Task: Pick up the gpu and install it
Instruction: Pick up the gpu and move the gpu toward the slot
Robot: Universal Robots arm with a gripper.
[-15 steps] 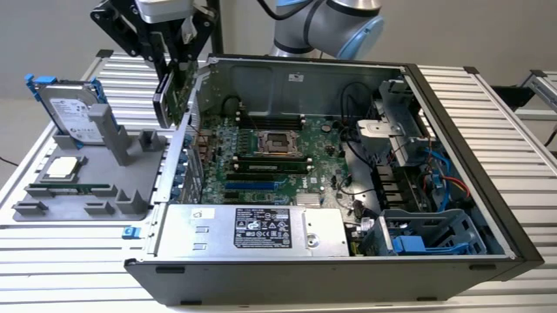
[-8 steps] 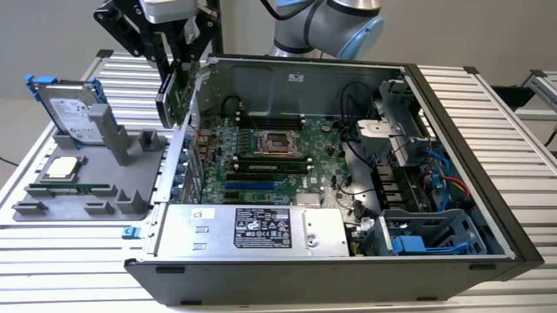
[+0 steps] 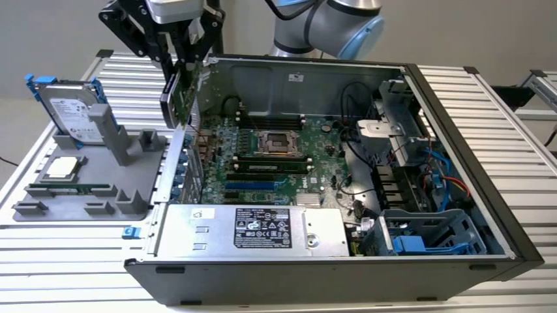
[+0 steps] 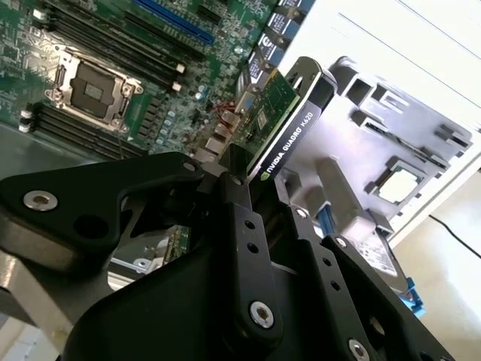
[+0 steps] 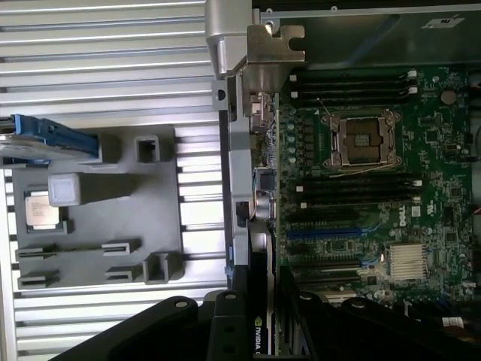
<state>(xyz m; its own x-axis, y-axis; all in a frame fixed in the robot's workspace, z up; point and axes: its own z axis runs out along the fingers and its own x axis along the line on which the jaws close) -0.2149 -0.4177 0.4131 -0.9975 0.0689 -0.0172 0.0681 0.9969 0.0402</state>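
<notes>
The gpu [image 3: 177, 99] is in your claw [image 3: 180, 64]. The fingers are drawn in to the thickness of the card and pinch it by one edge, so it hangs on edge directly beneath the claw, raised clear of everything below. In the second wrist view the gpu [image 4: 289, 120] runs out from between the fingers [image 4: 240, 226], with its green board on one face and the black shroud on the other. Straight under the claw and the card is the wall of the open computer case [image 3: 452, 150] that lies on the exterior view's left. The card is above the top of that wall and is not seated in any slot. To one side of the claw, inside the case, lies the motherboard [image 3: 261, 169] with its bare processor socket [image 3: 280, 140]; the power supply [image 3: 252, 228] sits beyond it. To the other side of the claw, outside the case, you have the grey holder tray [image 3: 130, 202]. The hard drive [image 3: 74, 111] stands upright in the tray, and a processor chip [image 3: 62, 167] lies flat on it. In the first wrist view the claw [image 5: 259, 316] is lined up along the case wall, between tray and motherboard.
</notes>
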